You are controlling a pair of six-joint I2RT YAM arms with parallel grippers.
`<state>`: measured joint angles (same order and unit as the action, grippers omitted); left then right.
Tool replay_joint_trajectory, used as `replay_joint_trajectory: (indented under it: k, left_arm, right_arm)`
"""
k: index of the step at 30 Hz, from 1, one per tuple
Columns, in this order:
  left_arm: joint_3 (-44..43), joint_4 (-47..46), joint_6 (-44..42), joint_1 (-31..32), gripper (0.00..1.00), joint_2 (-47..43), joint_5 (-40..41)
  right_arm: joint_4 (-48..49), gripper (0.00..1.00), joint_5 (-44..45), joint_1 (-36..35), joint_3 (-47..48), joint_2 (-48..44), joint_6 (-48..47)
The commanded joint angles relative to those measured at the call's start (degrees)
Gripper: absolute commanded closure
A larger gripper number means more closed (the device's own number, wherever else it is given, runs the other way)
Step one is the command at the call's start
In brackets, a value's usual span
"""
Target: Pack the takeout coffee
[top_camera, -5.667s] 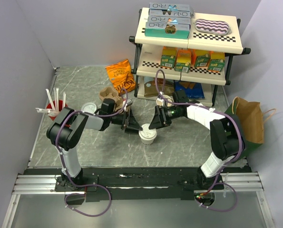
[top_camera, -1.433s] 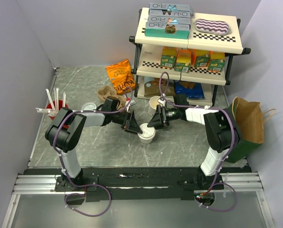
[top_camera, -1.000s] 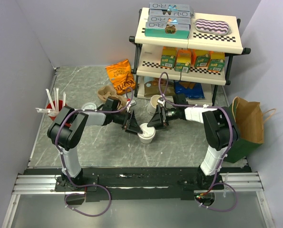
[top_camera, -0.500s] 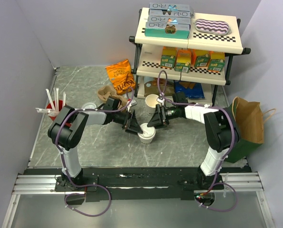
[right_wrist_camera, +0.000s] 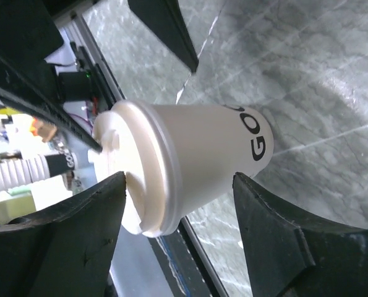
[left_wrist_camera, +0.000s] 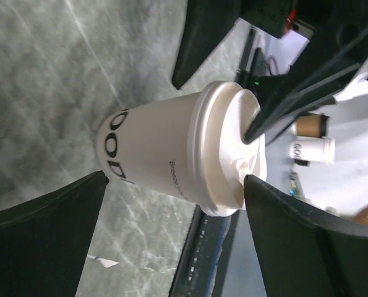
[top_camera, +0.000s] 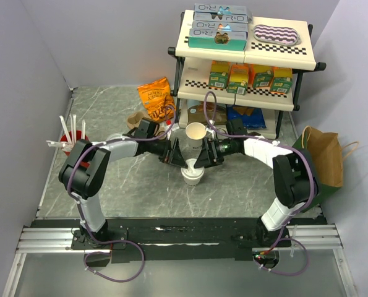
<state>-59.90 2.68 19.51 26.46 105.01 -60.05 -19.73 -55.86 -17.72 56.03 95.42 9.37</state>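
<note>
The takeout coffee [top_camera: 192, 174], a cream-white cup with its white sip lid on, stands upright mid-table. It also shows in the left wrist view [left_wrist_camera: 165, 154] and the right wrist view [right_wrist_camera: 202, 154]. My left gripper [top_camera: 179, 154] is open at its left side, one finger tip at the lid and the other low by the base [left_wrist_camera: 174, 179]. My right gripper [top_camera: 200, 157] is open at its right side in the same way [right_wrist_camera: 179, 178]. A lidless cream cup [top_camera: 195, 132] stands just behind.
A brown pulp carrier [top_camera: 136, 121] and an orange snack bag [top_camera: 157, 99] lie behind the left arm. A red cup with straws [top_camera: 72, 141] stands far left. A shelf rack [top_camera: 245, 62] is at the back and a brown paper bag [top_camera: 325, 154] at the right.
Both grippers have opened wider around the lidded cup from either side, fingers still over the lid. The lidless cup behind shows more fully. The lidded cup stays in place.
</note>
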Motion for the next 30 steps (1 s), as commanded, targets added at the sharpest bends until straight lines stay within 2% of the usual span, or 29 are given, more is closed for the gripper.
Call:
replay_joint_trajectory:
  k: [1,2,3,4,7,13,17,21,23,27,30]
  left_arm:
    - [-3.7,5.8,-5.5,0.1,0.01,-3.4,3.9]
    - [-4.8,7.0,-6.2,0.1,0.01,-3.5,3.9]
    - [-5.4,8.0,-7.1,0.1,0.01,-3.8,3.7]
    - [-5.9,10.3,-9.0,0.1,0.01,-4.5,3.6]
    - [-8.8,14.4,-13.4,0.1,0.01,-5.6,3.3]
    - [-16.9,29.0,-26.0,-0.5,0.01,-7.8,3.5]
    - [-19.8,32.0,-27.7,-3.9,0.01,-10.3,7.4]
    - [-21.8,32.5,-27.8,-8.5,0.01,-12.1,9.1]
    - [-22.3,32.4,-27.8,-10.5,0.01,-13.2,9.6]
    - [-21.8,31.9,-27.8,-13.1,0.01,-15.3,10.6]
    - [-20.4,30.8,-27.0,-14.5,0.01,-16.8,10.4]
  right_arm:
    - [-3.3,0.23,0.0,-0.3,2.6,-4.5,-4.9]
    - [-3.7,0.22,-0.1,-0.1,3.0,-4.7,-5.6]
    - [-4.3,0.03,-0.7,0.0,3.7,-5.0,-5.9]
    - [-4.5,0.00,-2.2,0.0,4.2,-5.4,-6.5]
    - [-6.0,0.00,-3.0,0.2,5.3,-6.7,-8.9]
    - [-15.7,0.00,-0.4,0.1,8.1,-10.8,-25.2]
    - [-21.7,0.00,6.4,-1.9,6.6,-14.1,-44.8]
    - [-18.3,0.00,15.8,-6.8,0.6,-18.1,-56.8]
    - [-16.9,0.00,17.5,-9.7,-1.4,-18.6,-61.7]
    - [-14.2,0.00,19.5,-13.2,-1.9,-16.1,-62.6]
    - [-11.4,0.00,20.0,-15.4,-1.1,-13.1,-59.8]
